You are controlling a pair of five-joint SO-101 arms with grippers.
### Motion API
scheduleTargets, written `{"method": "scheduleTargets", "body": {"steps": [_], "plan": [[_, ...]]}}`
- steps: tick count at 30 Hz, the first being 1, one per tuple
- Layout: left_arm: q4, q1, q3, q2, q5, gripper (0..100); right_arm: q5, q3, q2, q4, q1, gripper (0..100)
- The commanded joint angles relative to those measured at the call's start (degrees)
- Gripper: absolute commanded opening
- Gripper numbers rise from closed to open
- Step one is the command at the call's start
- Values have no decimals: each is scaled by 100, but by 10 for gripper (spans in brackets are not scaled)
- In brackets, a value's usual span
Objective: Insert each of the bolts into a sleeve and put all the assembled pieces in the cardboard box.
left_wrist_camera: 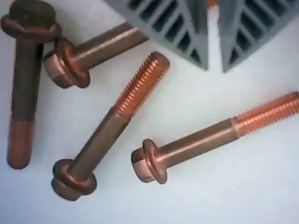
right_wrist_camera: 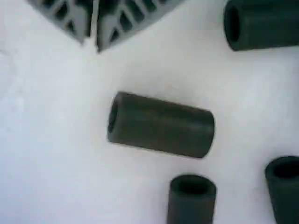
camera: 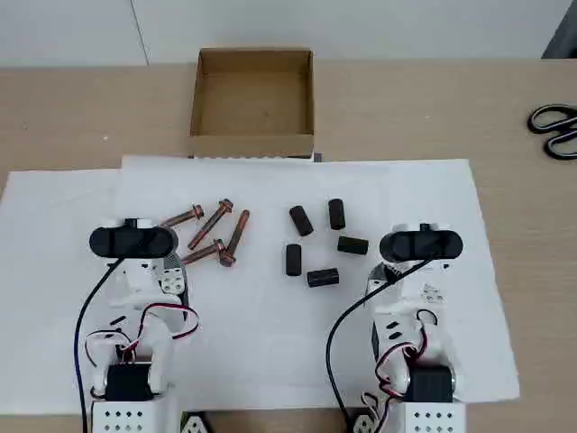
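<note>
An open, shallow brown cardboard box (camera: 252, 135) sits at the far middle of the wooden table (camera: 81, 108), its near wall just at the far edge of a large white paper sheet (camera: 270, 343). Nothing lies in the box.

Four copper-coloured metal bolts with flanged heads (camera: 212, 223) lie loose on the paper, left of centre, close together and pointing different ways. To their right, apart from them, five short black tubular sleeves (camera: 300, 220) lie on their sides in a loose cluster. No bolt is in a sleeve.

The left arm (camera: 132, 241) stands at the near left with its head just beside the bolts. In its wrist view the left gripper (left_wrist_camera: 215, 69) hangs above the paper over the bolts (left_wrist_camera: 112, 126), its grey ribbed jaws drawn almost together with only a thin slit between them and nothing held.

The right arm (camera: 420, 244) stands at the near right, just right of the sleeves. The right gripper (right_wrist_camera: 92, 44) hovers above the paper near one sleeve (right_wrist_camera: 161, 123), jaws likewise nearly closed and empty.

A pair of black-handled scissors (camera: 554, 131) lies on the bare table at the far right edge.
</note>
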Motion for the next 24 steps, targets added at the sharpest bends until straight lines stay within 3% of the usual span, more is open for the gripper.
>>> {"method": "scheduleTargets", "body": {"steps": [1,24], "plan": [[-114,-35,-22,-53,9,6,62,44,-119,13,48,3],[-114,-35,-22,-53,9,6,62,53,-127,4,4,3]]}}
